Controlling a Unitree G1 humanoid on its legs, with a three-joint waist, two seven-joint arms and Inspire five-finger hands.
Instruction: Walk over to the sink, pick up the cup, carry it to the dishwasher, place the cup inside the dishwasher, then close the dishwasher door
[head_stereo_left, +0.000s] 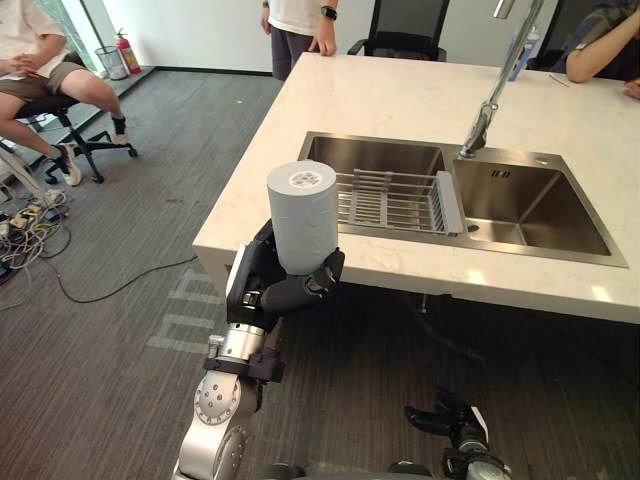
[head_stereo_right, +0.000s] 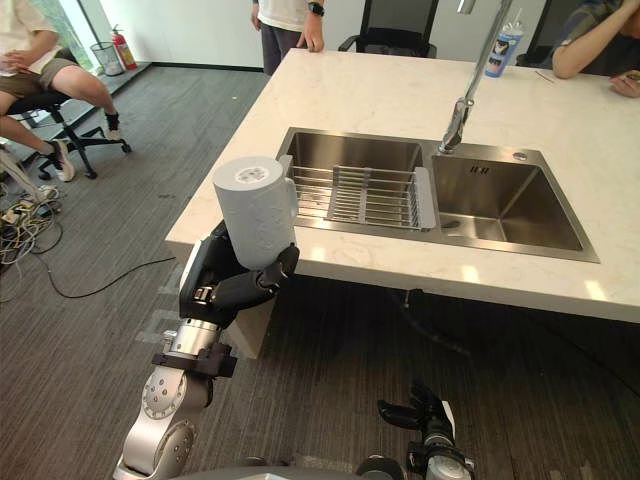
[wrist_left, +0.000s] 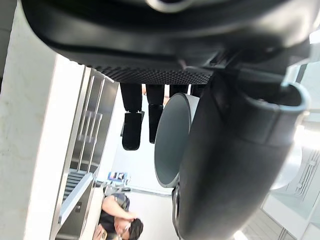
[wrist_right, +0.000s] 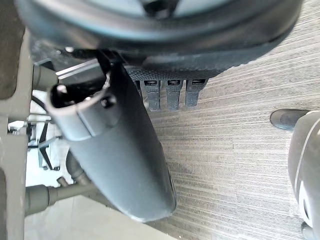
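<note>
Just off the near corner of a pale stone counter (head_stereo_left: 400, 100), the robot's left hand (head_stereo_left: 270, 285) holds a light grey cup (head_stereo_left: 302, 215) upside down in the air. Its fingers and thumb are wrapped round the cup's lower half. The cup is clear of the counter, near a steel sink (head_stereo_left: 520, 215) with 2 basins, a wire rack (head_stereo_left: 390, 200) across one and a tap (head_stereo_left: 488, 110) behind the divide. The right hand (head_stereo_left: 450, 418) hangs low over grey carpet (head_stereo_left: 120, 330), fingers loosely spread, holding nothing.

The cup looks stiff, embossed and straight-sided. It is probably light when empty, but slick, and likely to chip if knocked. A wrap round its middle seems the safest hold.

Its lower part is hidden behind the fingers, so a handle cannot be ruled out. The end facing up is the base. The tap's top and a seated person (head_stereo_left: 30, 50) at the far left are cut off.
</note>
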